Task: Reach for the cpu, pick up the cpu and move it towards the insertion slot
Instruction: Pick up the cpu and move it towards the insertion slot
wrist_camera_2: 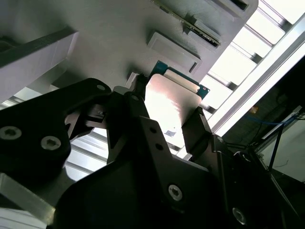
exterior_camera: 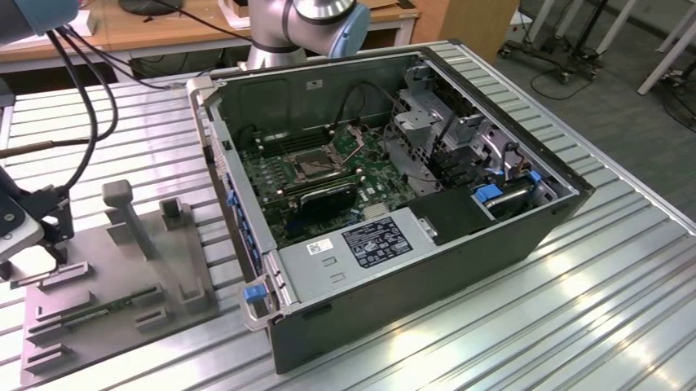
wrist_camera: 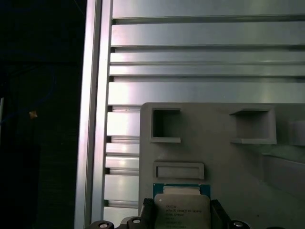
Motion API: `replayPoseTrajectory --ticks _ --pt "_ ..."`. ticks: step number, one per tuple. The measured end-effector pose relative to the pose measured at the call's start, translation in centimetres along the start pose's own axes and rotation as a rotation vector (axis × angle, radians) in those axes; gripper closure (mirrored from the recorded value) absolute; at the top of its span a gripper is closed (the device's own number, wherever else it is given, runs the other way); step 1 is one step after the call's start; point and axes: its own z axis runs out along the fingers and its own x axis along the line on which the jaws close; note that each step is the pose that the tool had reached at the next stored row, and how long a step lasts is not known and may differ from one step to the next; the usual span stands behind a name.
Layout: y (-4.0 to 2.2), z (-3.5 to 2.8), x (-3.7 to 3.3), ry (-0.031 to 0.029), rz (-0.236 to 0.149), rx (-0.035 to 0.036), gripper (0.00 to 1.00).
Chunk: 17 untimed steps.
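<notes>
pincer [wrist_camera_2: 167,107] | clamped on cpu [wrist_camera_2: 172,99] sides | cpu at grey tray [wrist_camera: 214,157]

The arm [exterior_camera: 296,28] stood at the back and arched over to the exterior view's left, where the end effector [exterior_camera: 15,232] hung low, pointing downward. In both wrist views its two black fingers [wrist_camera_2: 199,126] were closed against opposite edges of the cpu [wrist_camera: 181,210].
</notes>
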Motion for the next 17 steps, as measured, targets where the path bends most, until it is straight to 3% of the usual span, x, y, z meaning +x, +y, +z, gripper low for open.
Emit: replayPoseTrajectory --ticks 17 --pt "0.01 -0.43 -0.01 -0.0002 0.0 -0.0027 0.46"
